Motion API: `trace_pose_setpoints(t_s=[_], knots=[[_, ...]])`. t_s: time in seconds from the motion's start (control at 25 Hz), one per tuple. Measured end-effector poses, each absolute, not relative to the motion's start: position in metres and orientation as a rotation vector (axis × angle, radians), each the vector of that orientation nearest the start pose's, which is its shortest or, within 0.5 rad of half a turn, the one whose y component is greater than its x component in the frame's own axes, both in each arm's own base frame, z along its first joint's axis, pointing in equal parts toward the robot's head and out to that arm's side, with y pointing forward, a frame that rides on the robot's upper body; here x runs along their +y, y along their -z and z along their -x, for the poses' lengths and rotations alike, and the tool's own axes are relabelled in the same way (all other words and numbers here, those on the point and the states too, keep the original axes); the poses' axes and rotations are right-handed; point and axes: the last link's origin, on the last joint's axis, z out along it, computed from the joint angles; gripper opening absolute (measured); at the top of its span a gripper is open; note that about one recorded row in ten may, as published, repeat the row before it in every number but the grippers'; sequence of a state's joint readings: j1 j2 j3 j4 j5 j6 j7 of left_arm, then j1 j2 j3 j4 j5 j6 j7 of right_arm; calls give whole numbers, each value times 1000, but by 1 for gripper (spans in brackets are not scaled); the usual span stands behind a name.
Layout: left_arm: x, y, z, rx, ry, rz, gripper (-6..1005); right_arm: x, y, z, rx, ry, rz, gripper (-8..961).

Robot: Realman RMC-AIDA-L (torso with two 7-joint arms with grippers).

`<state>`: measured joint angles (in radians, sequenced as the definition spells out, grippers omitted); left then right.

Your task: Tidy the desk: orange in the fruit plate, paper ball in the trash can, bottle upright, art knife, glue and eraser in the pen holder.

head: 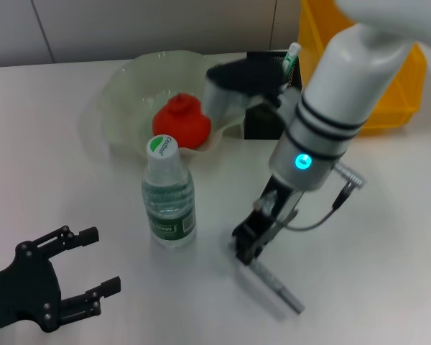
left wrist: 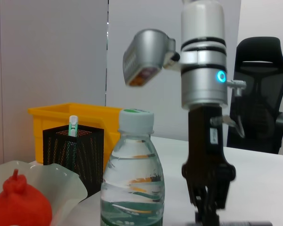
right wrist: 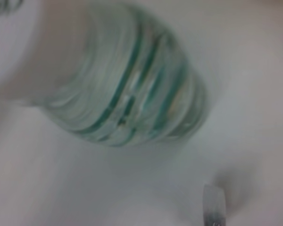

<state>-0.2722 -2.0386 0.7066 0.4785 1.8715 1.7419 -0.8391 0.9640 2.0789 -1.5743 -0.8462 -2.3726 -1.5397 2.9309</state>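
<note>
I see the orange (head: 182,122) sitting in the pale-green fruit plate (head: 122,86), bottle (head: 168,194) upright just in front. Black mesh pen holder (head: 262,118) stands w/ yellow trash can (head: 395,86) behind; grey art knife (head: 276,287) is held in my right gripper.

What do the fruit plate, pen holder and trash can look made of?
Fruit plate: likely thin translucent plastic, pale green, glossy, ruffled rim. Pen holder: apparently black metal mesh, with a fine see-through grid. Trash can: probably rigid yellow plastic, opaque with smooth walls.
</note>
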Motion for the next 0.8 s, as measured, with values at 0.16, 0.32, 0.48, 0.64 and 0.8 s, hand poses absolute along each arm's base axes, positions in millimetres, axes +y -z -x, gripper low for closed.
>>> trace_pose_setpoints(t_s=[0.16,0.32,0.48,0.64,0.8], knots=[[228,4,320,-319,860,2663,799,360,60,-134,1357,702,2570,129],[228,3,320,-327,866,2660,799,368,30,-130,1296,616,2523,128],[228,3,320,-335,872,2657,799,375,1,-123,1227,497,2502,126],[227,4,319,-347,880,2656,799,382,-42,-116,1087,286,2467,126],[229,4,319,-376,890,2645,799,385,-60,-114,978,172,2433,125]])
